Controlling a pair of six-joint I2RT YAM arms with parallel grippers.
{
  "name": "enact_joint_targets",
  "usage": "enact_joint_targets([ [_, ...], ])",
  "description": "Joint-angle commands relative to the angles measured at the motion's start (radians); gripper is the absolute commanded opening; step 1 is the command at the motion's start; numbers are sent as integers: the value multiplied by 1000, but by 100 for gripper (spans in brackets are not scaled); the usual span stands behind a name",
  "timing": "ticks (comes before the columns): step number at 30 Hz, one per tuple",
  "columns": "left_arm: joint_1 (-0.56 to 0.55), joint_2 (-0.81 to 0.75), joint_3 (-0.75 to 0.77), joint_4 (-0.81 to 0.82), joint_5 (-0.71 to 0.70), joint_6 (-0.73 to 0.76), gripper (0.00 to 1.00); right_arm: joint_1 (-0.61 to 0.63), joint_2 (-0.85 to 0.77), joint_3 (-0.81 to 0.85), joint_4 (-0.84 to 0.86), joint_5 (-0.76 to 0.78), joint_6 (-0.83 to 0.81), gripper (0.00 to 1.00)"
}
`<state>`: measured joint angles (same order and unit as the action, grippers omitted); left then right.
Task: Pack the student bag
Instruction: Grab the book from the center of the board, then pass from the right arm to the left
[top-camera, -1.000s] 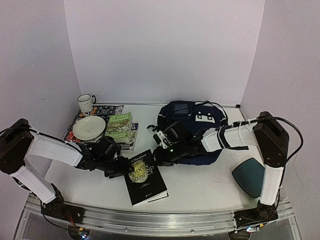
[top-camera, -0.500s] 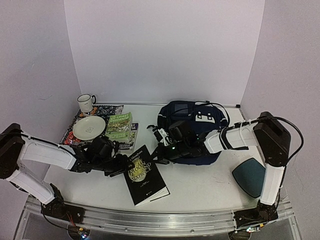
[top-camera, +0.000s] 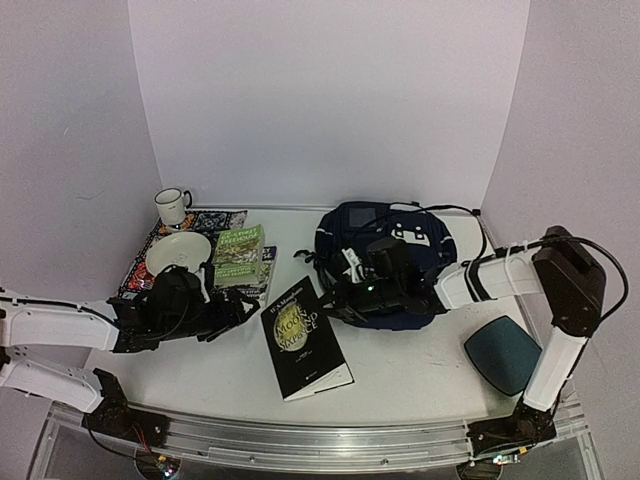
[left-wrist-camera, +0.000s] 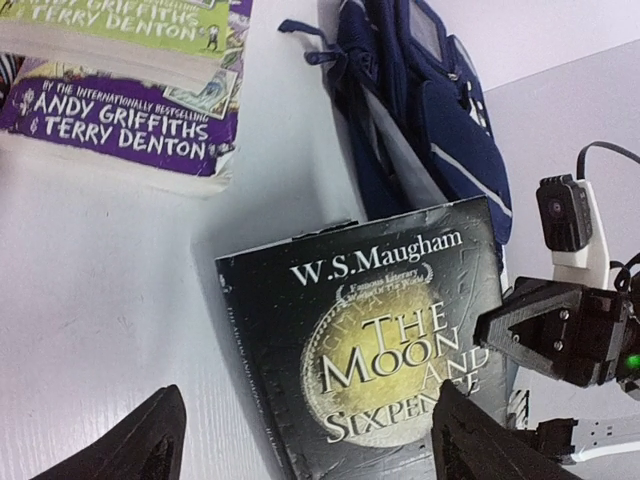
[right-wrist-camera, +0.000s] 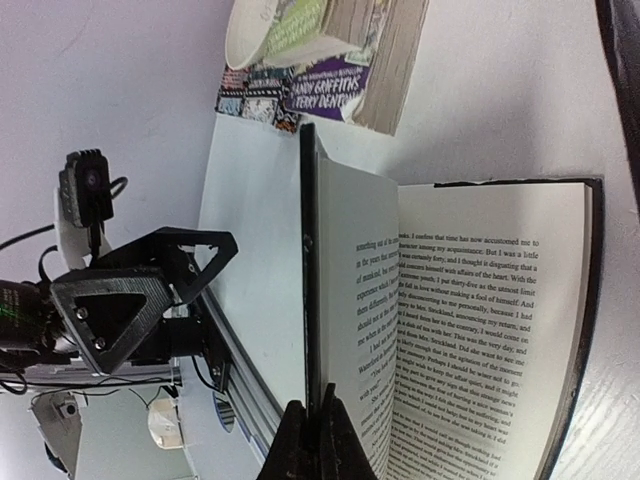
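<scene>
Just behind right hand, student bag

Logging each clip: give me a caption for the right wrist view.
Right gripper shut on the front cover of a paperback, holding it raised off the printed pages.

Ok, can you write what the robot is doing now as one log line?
left hand: open, off the book | right hand: shut on book cover | student bag: book not inside
</scene>
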<state>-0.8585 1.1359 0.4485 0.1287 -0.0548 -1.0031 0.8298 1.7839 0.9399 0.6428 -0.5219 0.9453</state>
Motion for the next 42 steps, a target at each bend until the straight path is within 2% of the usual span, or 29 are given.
enact_joint_targets([
  [1,-4,-50,-10,67,-45,4,90,-21,-143,-6,224,28,43,0],
  [9,-8,-38,-48,290,3,-11,94,-41,-218,8,336,105,60,0],
  [18,-40,57,-77,566,41,-34,94,-52,-209,53,444,146,100,0],
  [25,-45,95,-92,602,-6,-54,94,-56,-224,85,500,168,110,0],
  [31,-48,155,-55,665,35,-42,94,-57,-237,57,582,210,134,0],
  [35,-48,222,-37,782,110,-43,91,-57,-221,45,644,210,170,0],
  [42,-48,320,-54,1060,206,-53,76,-57,-194,5,667,212,195,0],
])
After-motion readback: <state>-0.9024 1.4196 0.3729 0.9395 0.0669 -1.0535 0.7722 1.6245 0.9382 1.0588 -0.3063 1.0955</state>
